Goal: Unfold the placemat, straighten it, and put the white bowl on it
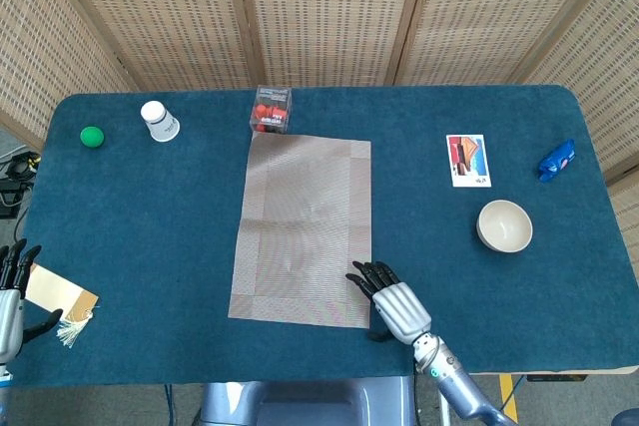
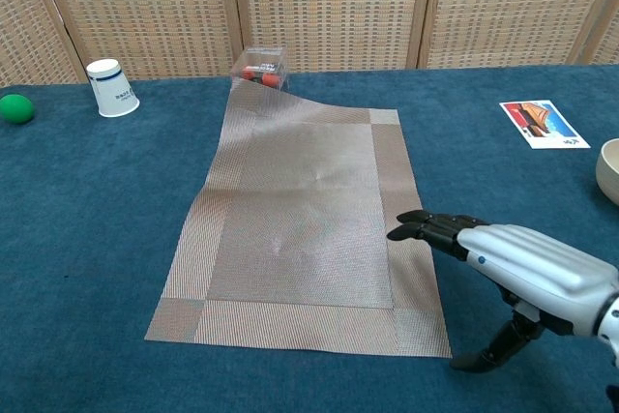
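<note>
Woven rectangular mat [image 1: 303,228] lies unfolded, far-left corner raised, on blue felt counter [image 1: 150,236]. Right hand [image 1: 391,301] spread, empty, fingertips [image 2: 411,227] over mat's near-right edge. Round white bowl [image 1: 504,225] sits well right, off mat.

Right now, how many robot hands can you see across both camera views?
2: the right hand reaches over the placemat's near right corner; the left hand sits at the table's near left edge.

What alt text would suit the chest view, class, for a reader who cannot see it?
A silver robot hand reaches over the right edge of an unfolded woven placemat on a blue table. Behind the placemat is a clear box; a paper cup and a green ball are off to the left.
</note>
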Controlling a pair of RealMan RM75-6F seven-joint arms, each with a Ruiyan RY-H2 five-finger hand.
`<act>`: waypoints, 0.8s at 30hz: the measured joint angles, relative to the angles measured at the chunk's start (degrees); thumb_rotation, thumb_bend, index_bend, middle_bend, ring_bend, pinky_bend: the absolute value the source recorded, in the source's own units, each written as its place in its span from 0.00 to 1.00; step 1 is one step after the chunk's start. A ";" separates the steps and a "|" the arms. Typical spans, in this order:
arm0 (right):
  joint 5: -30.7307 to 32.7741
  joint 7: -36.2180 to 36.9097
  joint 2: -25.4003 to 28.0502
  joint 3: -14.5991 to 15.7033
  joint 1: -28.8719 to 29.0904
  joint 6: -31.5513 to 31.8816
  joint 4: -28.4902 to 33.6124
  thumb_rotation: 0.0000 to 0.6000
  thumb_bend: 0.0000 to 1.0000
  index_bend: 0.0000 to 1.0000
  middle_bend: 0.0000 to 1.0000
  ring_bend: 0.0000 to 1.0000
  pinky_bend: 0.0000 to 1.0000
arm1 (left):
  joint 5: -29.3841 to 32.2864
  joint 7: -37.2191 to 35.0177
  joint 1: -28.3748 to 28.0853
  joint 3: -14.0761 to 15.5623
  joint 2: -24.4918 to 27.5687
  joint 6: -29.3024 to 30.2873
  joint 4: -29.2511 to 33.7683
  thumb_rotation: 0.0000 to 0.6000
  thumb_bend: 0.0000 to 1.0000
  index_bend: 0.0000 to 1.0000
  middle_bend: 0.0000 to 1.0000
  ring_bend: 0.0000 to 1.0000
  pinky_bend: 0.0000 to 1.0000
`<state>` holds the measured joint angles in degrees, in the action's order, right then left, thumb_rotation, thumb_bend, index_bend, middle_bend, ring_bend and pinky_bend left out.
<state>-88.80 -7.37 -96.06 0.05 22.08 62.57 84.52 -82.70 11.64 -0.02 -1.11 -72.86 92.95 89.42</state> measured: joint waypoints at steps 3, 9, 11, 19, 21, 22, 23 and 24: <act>0.44 -0.08 -0.66 -0.23 0.42 -0.53 -0.73 1.00 0.08 0.12 0.00 0.00 0.00 | 0.05 -0.01 0.13 -0.28 -0.09 0.09 0.05 1.00 0.10 0.09 0.00 0.00 0.00; 1.95 0.09 -2.08 -0.56 1.15 -1.80 -2.46 1.00 0.08 0.12 0.00 0.00 0.00 | 0.56 -0.41 0.16 -0.68 -0.15 -0.62 -0.20 1.00 0.10 0.10 0.00 0.00 0.00; 2.52 0.12 -2.80 -0.97 1.35 -1.93 -3.27 1.00 0.08 0.12 0.00 0.00 0.00 | 0.85 -0.37 0.12 -0.78 -0.30 -1.12 -0.22 1.00 0.10 0.10 0.00 0.00 0.00; 3.15 1.10 -4.75 -1.64 1.86 -1.19 -5.58 1.00 0.29 0.13 0.00 0.00 0.00 | 1.09 -0.41 0.28 -1.26 -0.50 -1.35 0.02 1.00 0.11 0.12 0.00 0.00 0.00; 2.94 1.27 -5.19 -1.62 1.75 -0.39 -6.10 1.00 0.36 0.14 0.00 0.00 0.00 | 1.07 -0.50 0.35 -1.28 -0.57 -1.42 -0.02 1.00 0.11 0.12 0.00 0.00 0.00; 2.71 1.57 -5.44 -1.55 1.64 0.16 -6.38 1.00 0.37 0.15 0.00 0.00 0.00 | 1.03 -0.54 0.38 -1.26 -0.60 -1.46 -0.08 1.00 0.11 0.12 0.00 0.00 0.00; 2.53 1.90 -5.57 -1.47 1.57 0.51 -6.54 1.00 0.38 0.15 0.00 0.00 0.00 | 0.97 -0.60 0.42 -1.24 -0.64 -1.50 -0.09 1.00 0.11 0.12 0.00 0.00 0.00; 2.36 2.26 -5.66 -1.39 1.51 0.76 -6.68 1.00 0.39 0.16 0.00 0.00 0.00 | 0.92 -0.65 0.43 -1.23 -0.64 -1.53 -0.08 1.00 0.11 0.12 0.00 0.00 0.00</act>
<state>-86.45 -5.11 -101.72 -1.34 23.58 63.33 77.84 -81.78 11.00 0.42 -2.34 -73.50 91.42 89.34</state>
